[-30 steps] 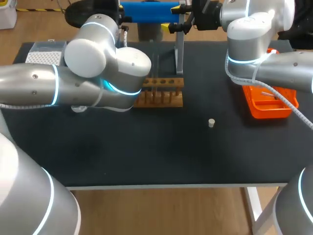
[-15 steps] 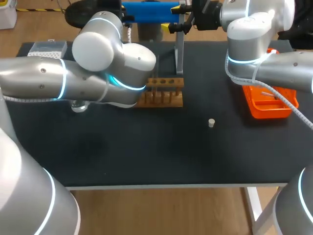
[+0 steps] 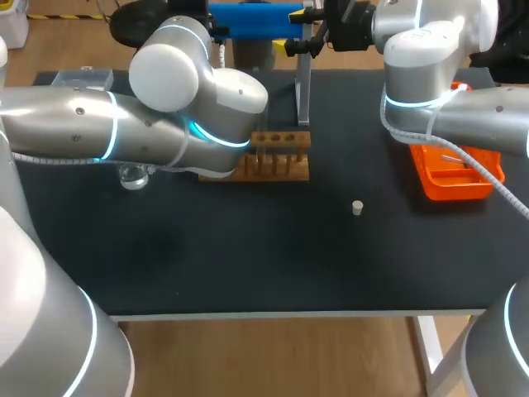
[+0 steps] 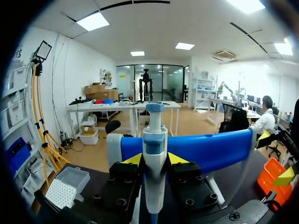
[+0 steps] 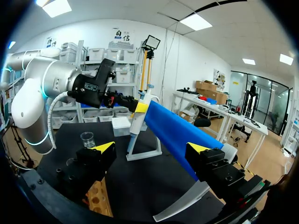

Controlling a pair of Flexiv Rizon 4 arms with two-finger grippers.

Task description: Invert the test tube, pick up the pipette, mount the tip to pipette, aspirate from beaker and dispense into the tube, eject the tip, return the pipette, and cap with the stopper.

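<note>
The white and blue pipette [image 4: 154,154] stands upright between my left gripper's [image 4: 154,159] yellow tips, which are shut on its body. Close behind it runs the blue bar [image 3: 252,16] of the pipette stand at the table's back. In the right wrist view the left gripper's black body holds the pipette [image 5: 136,119] at the far end of that bar. My right gripper [image 5: 152,148] stands wide open near the bar's other end, holding nothing. The wooden tube rack [image 3: 277,155] sits mid-table, with the glass beaker [image 3: 132,175] to its left. The small white stopper [image 3: 357,207] lies alone.
The tip box [image 3: 78,80] is at the back left corner. An orange tray [image 3: 455,174] lies at the right under my right arm [image 3: 421,74]. The stand's grey post [image 3: 303,83] rises behind the rack. My left arm spans the table's left half.
My left arm has shifted back and to the right, uncovering more of the beaker. The right arm, stopper and rack have not moved.
</note>
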